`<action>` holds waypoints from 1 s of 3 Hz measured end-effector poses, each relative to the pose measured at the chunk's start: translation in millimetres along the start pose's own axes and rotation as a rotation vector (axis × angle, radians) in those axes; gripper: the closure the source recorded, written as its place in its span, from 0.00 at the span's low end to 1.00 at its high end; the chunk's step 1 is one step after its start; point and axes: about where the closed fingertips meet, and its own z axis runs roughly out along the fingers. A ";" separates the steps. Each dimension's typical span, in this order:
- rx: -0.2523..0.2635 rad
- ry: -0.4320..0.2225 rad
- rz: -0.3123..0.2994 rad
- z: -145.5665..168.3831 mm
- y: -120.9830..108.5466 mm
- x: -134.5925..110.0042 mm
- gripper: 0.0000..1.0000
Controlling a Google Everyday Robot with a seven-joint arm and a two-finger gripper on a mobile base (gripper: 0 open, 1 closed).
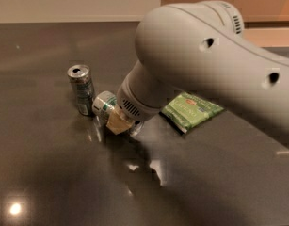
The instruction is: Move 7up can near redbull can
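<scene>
Now your gripper (119,122) is holding the tilted 7up can (104,103), just beside the redbull can (80,88), at its four o'clock.

one 7up can (104,103), one redbull can (81,89), one packet (191,111), one claw (119,122) beside them.

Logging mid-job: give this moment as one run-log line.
gripper: low, at 7up can | 7up can: tilted, close beside redbull can | redbull can: upright | green packet: flat, apart from cans

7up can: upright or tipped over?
Tipped: the 7up can shows its round end sideways, at the gripper, beside the upright redbull can.
</scene>
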 end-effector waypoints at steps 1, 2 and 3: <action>-0.012 -0.007 -0.012 13.5 -3.3 1.1 1.00; -0.019 -0.013 -0.021 23.7 -7.0 -0.1 1.00; -0.020 -0.008 -0.019 32.7 -12.6 -1.8 0.82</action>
